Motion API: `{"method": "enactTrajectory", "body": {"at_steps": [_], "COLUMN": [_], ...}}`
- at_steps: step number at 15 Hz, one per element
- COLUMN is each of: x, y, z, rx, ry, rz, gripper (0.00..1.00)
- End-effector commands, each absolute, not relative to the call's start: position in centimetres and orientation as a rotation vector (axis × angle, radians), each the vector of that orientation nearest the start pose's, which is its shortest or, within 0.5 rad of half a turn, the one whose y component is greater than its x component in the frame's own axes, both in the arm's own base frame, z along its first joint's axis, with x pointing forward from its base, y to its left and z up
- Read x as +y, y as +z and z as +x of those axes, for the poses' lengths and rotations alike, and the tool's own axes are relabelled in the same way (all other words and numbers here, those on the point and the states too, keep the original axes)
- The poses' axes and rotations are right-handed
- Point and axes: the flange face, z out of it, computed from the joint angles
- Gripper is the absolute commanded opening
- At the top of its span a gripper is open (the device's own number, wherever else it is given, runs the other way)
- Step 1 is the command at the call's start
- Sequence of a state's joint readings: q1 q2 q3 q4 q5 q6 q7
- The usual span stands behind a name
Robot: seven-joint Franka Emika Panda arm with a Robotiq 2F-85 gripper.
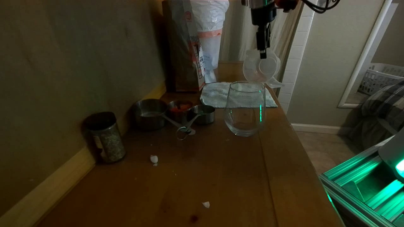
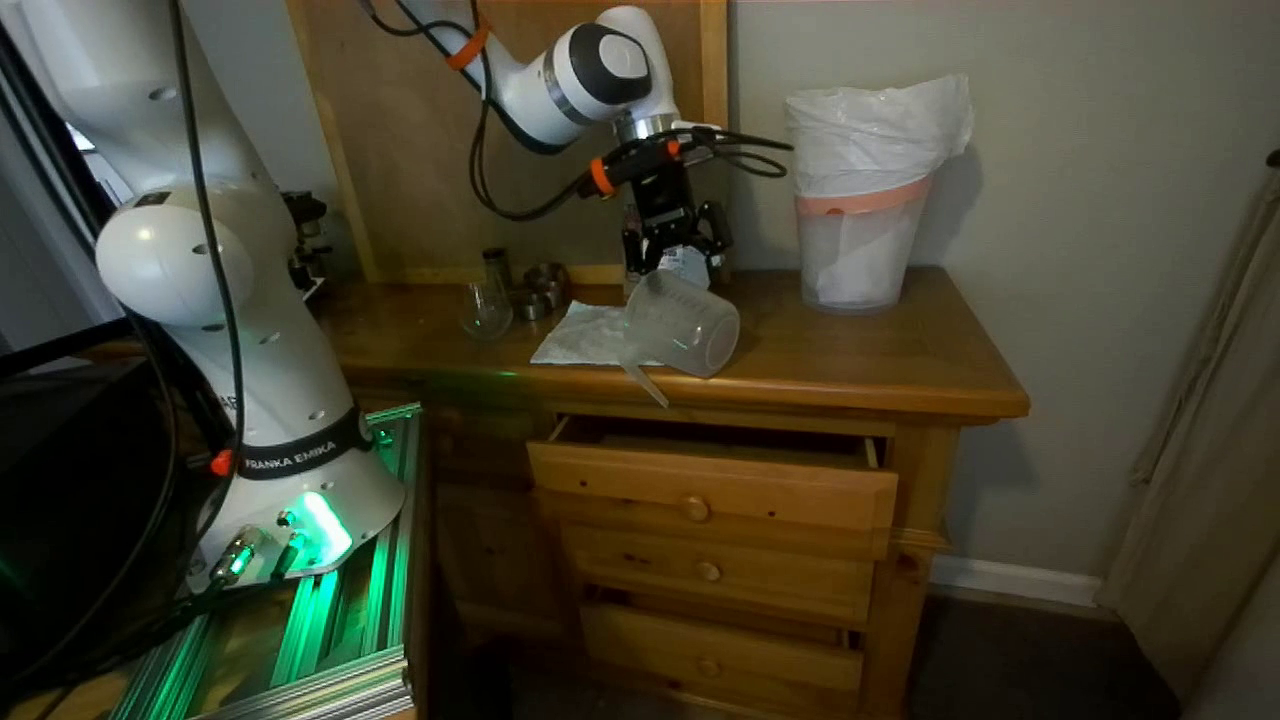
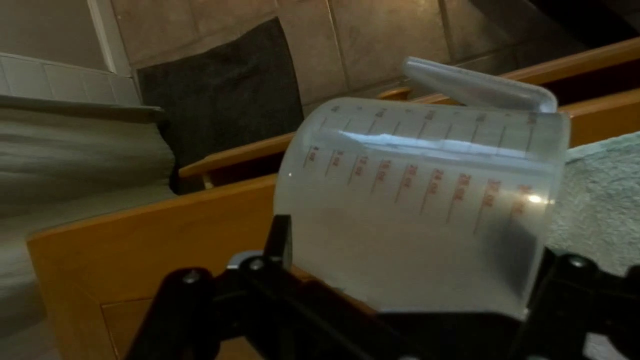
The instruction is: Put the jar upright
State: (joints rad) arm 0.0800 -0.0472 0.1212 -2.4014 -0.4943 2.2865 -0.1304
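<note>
Wooden desk (image 2: 900, 370): at its near edge the translucent jar (image 2: 690, 325) is tipped sideways under my gripper (image 2: 677, 258), fingers spread wide; whether they touch it I can't tell. Its handle (image 3: 480, 85) pokes past the edge, over a pulled-out drawer (image 2: 640, 480). Left, nubbly towel (image 2: 575, 335); far right, bagged bin (image 2: 860, 250).
</note>
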Motion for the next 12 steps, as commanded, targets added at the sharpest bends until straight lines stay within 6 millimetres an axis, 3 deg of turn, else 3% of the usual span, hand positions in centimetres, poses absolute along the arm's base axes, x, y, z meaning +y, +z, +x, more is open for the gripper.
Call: {"method": "enactTrajectory", "body": {"at_steps": [1,6,10,12], "x": [8.8,9.4,8.8,8.3], "y": [31.9,33.7,35.8,36.8], "z": [47.8,48.4,49.2,49.6], "rx": [-1.168,-1.130,-1.042,-0.979], "ry": [0.098,0.054,0.016,-0.008], "rz": [-3.364,-3.359,-3.334,-3.320], "gripper": [0.74,0.39,0.10,0.01]}}
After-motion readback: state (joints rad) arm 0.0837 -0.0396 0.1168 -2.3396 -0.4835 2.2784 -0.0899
